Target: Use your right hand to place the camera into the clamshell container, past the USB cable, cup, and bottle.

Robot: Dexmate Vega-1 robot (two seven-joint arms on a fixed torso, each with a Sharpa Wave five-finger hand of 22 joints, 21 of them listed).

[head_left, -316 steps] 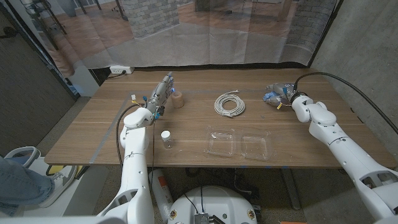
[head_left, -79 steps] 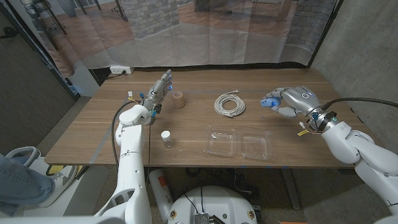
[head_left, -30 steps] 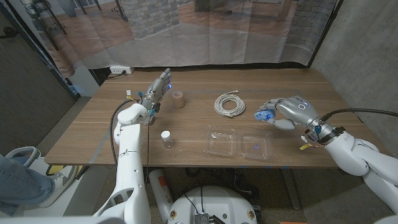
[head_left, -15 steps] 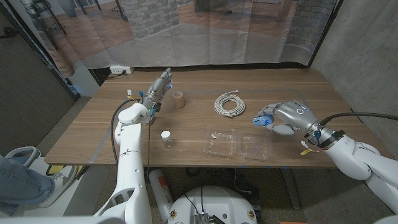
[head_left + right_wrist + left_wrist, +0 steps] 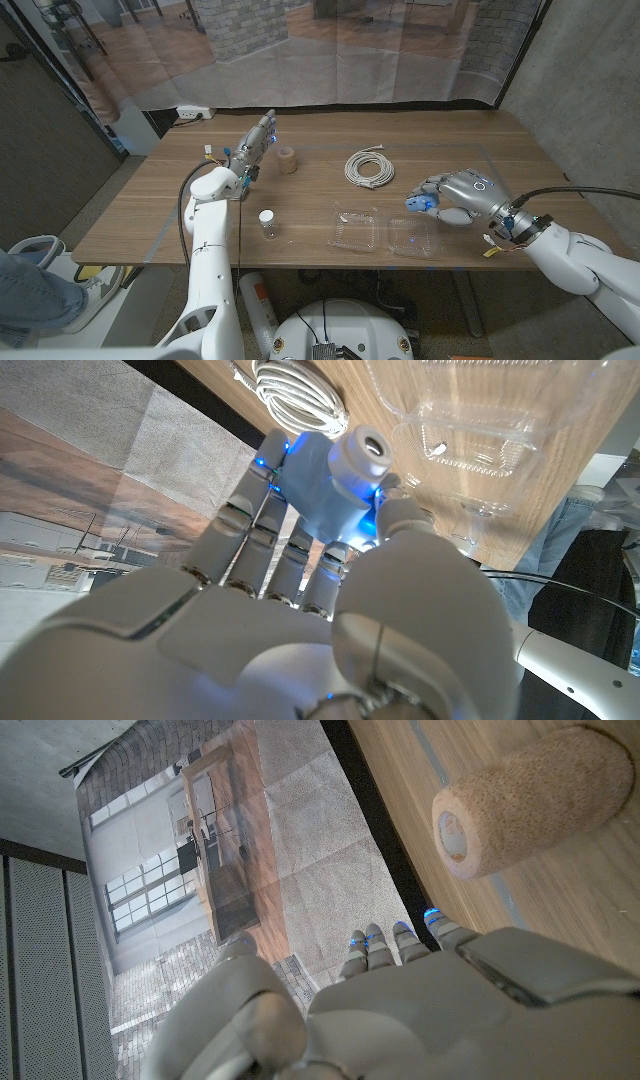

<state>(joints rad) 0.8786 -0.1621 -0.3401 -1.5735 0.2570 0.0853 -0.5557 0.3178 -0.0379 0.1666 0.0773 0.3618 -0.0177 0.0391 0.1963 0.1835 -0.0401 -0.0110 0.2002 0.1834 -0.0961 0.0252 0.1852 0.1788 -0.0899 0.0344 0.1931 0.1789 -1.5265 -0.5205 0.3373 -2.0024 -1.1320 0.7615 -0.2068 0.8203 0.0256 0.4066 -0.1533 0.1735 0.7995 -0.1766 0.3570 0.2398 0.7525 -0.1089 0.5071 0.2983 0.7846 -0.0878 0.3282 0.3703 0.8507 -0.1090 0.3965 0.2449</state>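
Camera (image 5: 417,202) gripped by right hand (image 5: 452,195) above clamshell container (image 5: 386,233)

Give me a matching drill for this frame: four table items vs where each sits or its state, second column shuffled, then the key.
Things:
1. camera
2. USB cable
3. clamshell container
4. bottle

Places or states:
A. lying open and empty near the table's front edge
B. coiled at mid-table
C. standing upright with a white cap, left of the container
D. held in the right hand, just above the container's right half

Pairs: 1-D, 2-B, 3-A, 4-C
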